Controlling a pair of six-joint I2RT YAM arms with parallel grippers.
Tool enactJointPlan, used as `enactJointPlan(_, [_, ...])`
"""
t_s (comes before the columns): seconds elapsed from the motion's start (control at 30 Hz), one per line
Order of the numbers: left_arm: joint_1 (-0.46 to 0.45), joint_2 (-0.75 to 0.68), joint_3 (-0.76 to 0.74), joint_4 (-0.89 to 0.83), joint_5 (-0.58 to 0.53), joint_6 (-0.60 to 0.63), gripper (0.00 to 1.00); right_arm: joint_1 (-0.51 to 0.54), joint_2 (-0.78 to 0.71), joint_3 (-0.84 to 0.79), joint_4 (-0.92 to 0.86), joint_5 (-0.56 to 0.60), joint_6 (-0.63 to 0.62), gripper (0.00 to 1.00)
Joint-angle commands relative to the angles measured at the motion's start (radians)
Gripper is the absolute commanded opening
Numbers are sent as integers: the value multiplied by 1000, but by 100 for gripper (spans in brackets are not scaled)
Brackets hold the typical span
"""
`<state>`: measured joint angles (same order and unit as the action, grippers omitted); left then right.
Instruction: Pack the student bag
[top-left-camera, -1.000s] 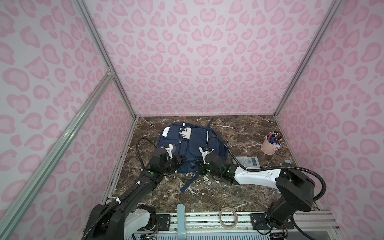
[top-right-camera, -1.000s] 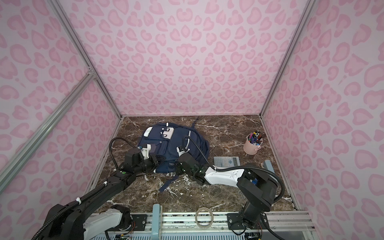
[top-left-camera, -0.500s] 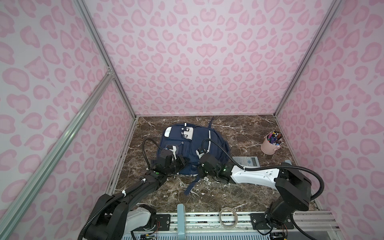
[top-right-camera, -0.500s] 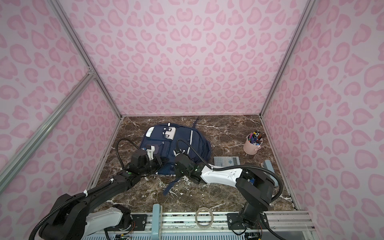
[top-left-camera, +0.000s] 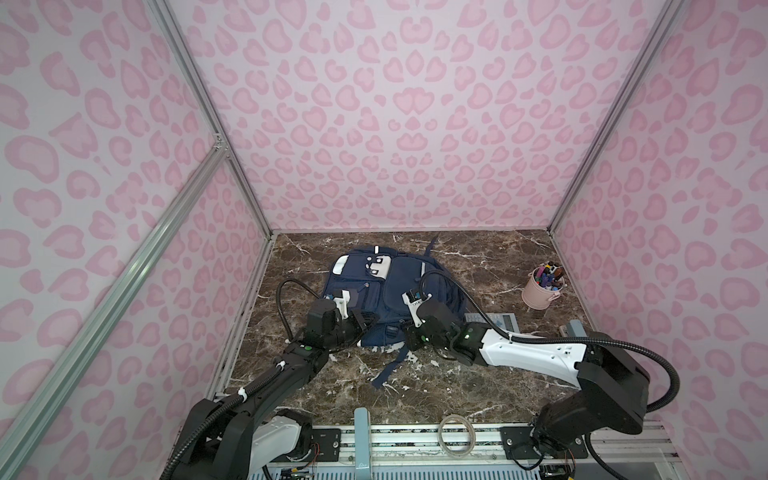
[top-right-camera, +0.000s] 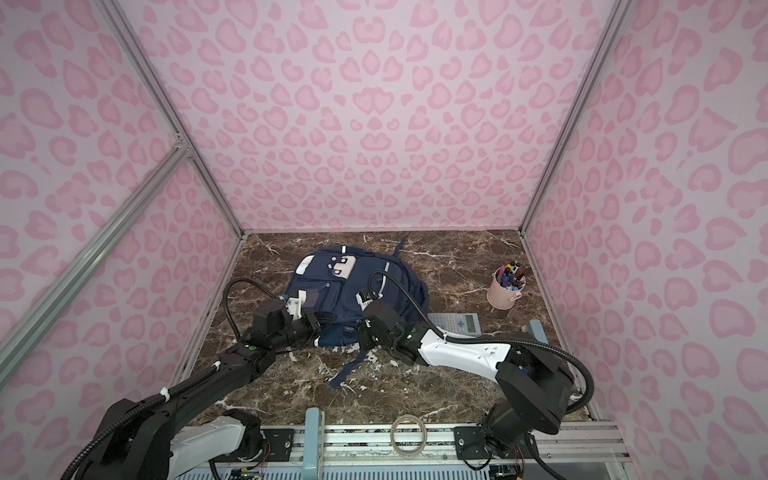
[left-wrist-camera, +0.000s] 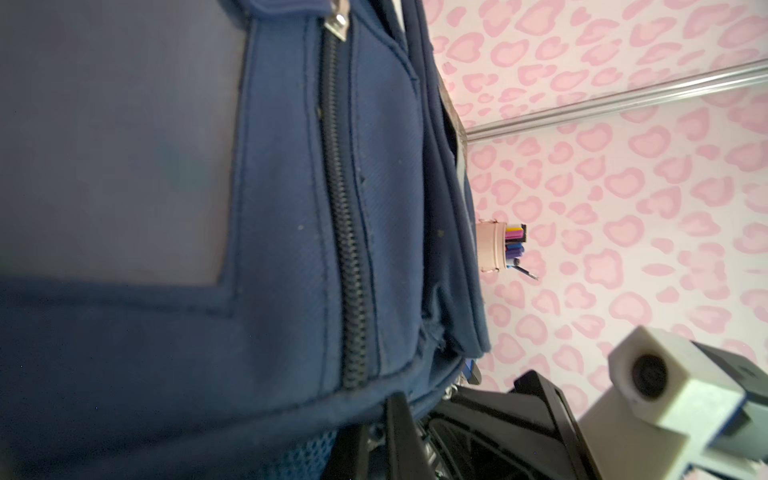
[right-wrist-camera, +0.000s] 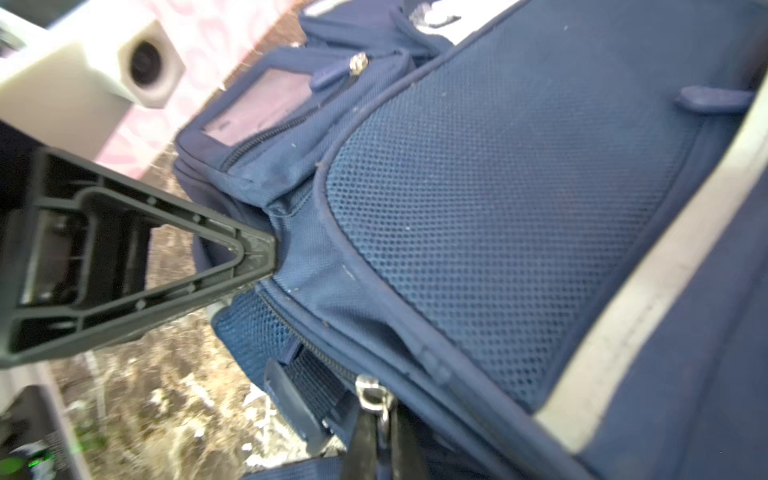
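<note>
The student bag (top-left-camera: 388, 286) (top-right-camera: 347, 291) lies flat on the brown marble table (top-left-camera: 457, 374). It sits left of centre and toward the back wall, front face up, with its bottom edge toward the robot. It is navy-blue fabric with white patches at the top end and a white reflective stripe (right-wrist-camera: 665, 291) along one side. A mesh front pocket (right-wrist-camera: 498, 187) has a smaller pocket with a clear window (right-wrist-camera: 257, 108) beside it. A closed zipper (left-wrist-camera: 347, 249) runs alongside that window. One loose strap (top-left-camera: 386, 370) trails from the bottom edge onto the table.

Both arms stretch low and forward and meet at the bag's near edge. The left gripper (top-left-camera: 365, 324) (top-right-camera: 322, 326) comes in from the left. Its fingers (right-wrist-camera: 232, 249) are clenched on a fold of fabric at the lower corner between the two pockets. The right gripper (top-left-camera: 409, 338) (top-right-camera: 365, 338) sits just to the right of it, at the bottom edge. Its fingers (right-wrist-camera: 361, 440) are pinched together on a metal zipper pull (right-wrist-camera: 374, 397). The two grippers are near each other but apart.
</note>
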<state>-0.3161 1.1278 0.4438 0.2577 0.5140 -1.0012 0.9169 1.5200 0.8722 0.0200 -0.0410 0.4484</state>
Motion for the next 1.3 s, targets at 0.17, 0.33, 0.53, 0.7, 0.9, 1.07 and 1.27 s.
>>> enactJointPlan(0.17, [43, -15, -23, -44, -186, 48, 3, -125, -46, -88, -287, 128, -72, 0])
enactJointPlan(0.33, [-15, 22, -36, 47, -141, -4, 3, -33, 0, -16, -214, 78, -80, 0])
enactJointPlan(0.53, [13, 6, 6, -97, -270, 89, 3, -60, 87, 73, -283, 191, -103, 0])
enactJointPlan(0.7, [149, 32, 51, -157, -230, 135, 3, -192, 2, -39, -249, 115, -124, 0])
enactJointPlan(0.9, [189, 80, 150, -248, -337, 217, 3, -185, 28, -4, -292, 103, -136, 0])
enactJointPlan(1.07, [205, 31, 174, -304, -342, 238, 74, -81, -7, 15, -272, 63, -80, 0])
enactJointPlan(1.27, [-121, -297, 96, -416, -489, 100, 86, -52, -9, -3, -208, 26, -37, 0])
